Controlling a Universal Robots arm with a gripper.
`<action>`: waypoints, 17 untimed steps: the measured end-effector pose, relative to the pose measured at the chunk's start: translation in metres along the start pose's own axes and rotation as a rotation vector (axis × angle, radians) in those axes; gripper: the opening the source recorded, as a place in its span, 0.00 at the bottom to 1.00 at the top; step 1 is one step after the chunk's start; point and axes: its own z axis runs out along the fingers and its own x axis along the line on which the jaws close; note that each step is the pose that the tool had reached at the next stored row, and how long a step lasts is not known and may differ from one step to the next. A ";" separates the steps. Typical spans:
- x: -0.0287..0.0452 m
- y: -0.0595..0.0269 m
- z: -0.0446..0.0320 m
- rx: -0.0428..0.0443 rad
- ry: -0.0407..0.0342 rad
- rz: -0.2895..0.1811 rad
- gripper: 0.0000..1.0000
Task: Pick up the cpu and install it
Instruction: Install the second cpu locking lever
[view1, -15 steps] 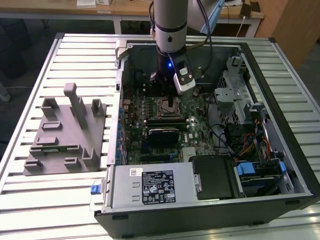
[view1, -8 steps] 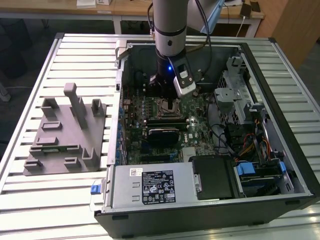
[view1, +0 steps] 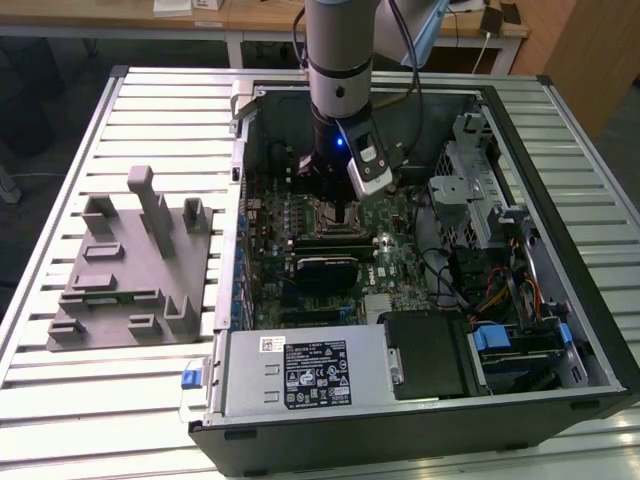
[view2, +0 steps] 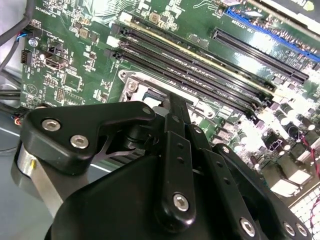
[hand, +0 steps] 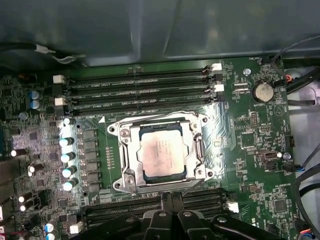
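The pale silver square cpu (hand: 163, 156) lies seated inside the metal socket frame (hand: 126, 150) on the green motherboard (hand: 250, 135), apparently installed, with the black gripper (hand: 169, 201) just beside it (fingers drawn together, holding nothing).

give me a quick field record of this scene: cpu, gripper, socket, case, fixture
cpu: lying flat in the socket, silver top up
socket: metal frame around the cpu, between rows of memory slots
gripper: inside the case, just beside the socket, holding nothing seen
computer case: open, motherboard exposed
grey fixture: on the slatted table, at the exterior view's left of the case
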 end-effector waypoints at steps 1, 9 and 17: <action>0.0001 -0.0006 0.0005 -0.0004 0.0001 -0.003 0.11; 0.0028 -0.0051 0.0040 -0.0034 0.0010 -0.019 0.11; 0.0043 -0.0065 0.0053 -0.0044 0.0063 -0.024 0.11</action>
